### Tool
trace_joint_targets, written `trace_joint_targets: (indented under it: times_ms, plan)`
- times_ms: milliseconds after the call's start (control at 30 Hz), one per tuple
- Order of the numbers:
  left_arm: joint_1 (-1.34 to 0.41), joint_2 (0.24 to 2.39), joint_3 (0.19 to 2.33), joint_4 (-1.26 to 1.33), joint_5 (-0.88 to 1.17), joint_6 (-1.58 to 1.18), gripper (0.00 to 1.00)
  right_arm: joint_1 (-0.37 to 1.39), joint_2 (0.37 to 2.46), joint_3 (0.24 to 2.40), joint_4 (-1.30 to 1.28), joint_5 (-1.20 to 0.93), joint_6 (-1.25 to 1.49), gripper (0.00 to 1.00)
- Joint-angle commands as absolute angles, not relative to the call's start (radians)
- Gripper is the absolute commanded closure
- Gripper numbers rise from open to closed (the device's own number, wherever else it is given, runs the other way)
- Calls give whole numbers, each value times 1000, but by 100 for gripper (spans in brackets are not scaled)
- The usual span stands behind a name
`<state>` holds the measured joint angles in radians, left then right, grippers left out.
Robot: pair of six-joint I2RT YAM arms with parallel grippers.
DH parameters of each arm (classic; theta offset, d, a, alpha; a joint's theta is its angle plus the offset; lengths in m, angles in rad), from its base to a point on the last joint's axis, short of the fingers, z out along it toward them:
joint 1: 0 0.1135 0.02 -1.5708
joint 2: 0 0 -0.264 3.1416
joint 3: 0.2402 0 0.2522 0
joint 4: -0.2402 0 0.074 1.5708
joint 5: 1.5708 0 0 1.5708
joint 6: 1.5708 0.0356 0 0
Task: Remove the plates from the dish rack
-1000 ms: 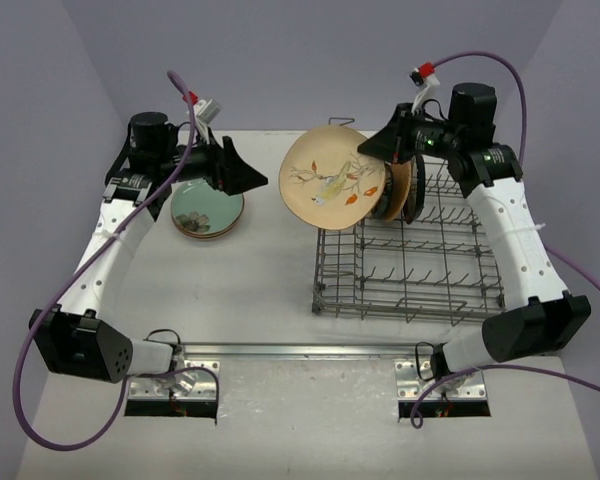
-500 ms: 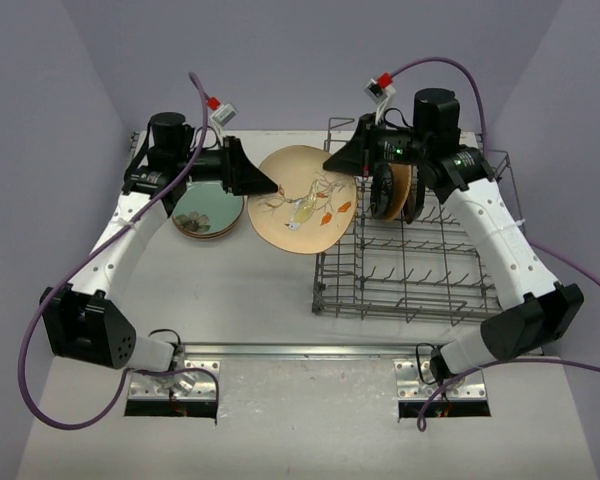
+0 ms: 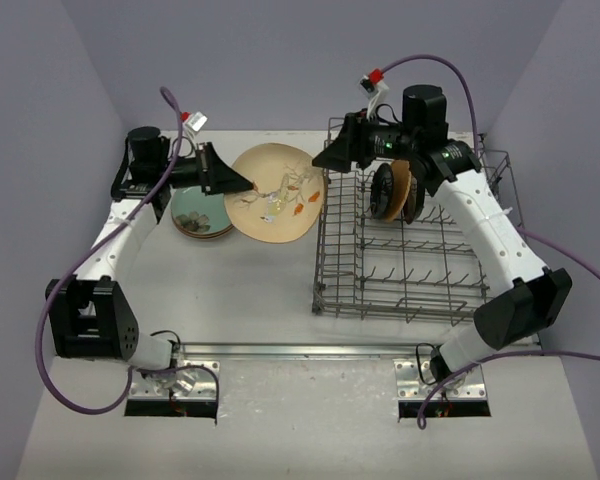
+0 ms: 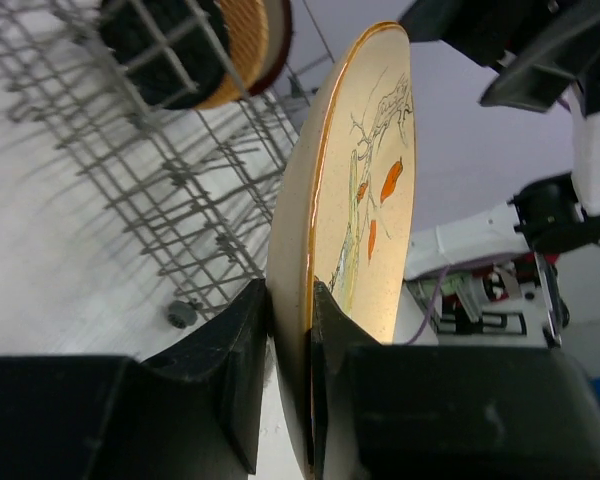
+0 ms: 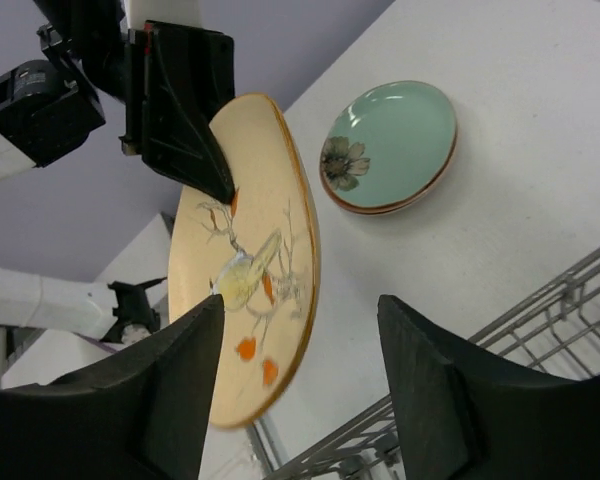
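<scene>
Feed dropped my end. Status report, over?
Left gripper shut on bird plate rim. Right gripper open, off the plate. More plates standing in dish rack. Green plate stack on table nearby.

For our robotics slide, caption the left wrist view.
Left fingers pinch the rim of a cream bird-patterned plate, held on edge before the wire dish rack.

Cream plate point(image 4: 355, 200) rim hidden inside left end effector point(image 4: 290, 300); racked plates point(image 4: 235, 50) cropped at top edge.
</scene>
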<state>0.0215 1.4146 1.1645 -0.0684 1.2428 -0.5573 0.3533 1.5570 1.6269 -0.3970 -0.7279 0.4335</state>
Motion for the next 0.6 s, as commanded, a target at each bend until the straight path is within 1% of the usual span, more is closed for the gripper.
trace_joint_targets:
  times_ms: [0, 67, 133, 167, 200, 233, 267, 300, 333, 367, 467, 567]
  plan:
    - [174, 1407, 1178, 66, 1313, -638, 100, 346, 1543, 1695, -384, -566, 436, 30]
    - [220, 1411, 1178, 70, 1325, -638, 100, 345, 1543, 1695, -399, -448, 404, 31]
    - [264, 1419, 1182, 68, 1334, -636, 100, 346, 1551, 1706, -415, -354, 363, 41]
    - [285, 1423, 1185, 62, 1335, -632, 100, 347, 1561, 1714, -430, -307, 340, 51]
    - [304, 1429, 1188, 52, 1333, -627, 100, 347, 1578, 1723, -451, -260, 316, 65]
    - [329, 1444, 1206, -6, 1319, -592, 100, 348, 1610, 1757, -483, -209, 285, 75]
    - [350, 1462, 1231, -86, 1294, -541, 100, 348, 1643, 1780, -512, -169, 259, 83]
    - [368, 1479, 1256, -163, 1262, -492, 100, 347, 1672, 1794, -538, -142, 240, 89]
    - [381, 1485, 1266, -188, 1220, -471, 100, 347, 1681, 1811, -558, -137, 236, 90]
    - [395, 1526, 1327, -340, 1150, -347, 100, 347, 1739, 1846, -589, -108, 212, 93]
    - [424, 1571, 1356, -424, 1001, -245, 100, 347, 1789, 1843, -610, -99, 202, 94]
    - [435, 1619, 1355, -436, 894, -212, 100, 347, 1779, 1809, -581, -111, 210, 93]
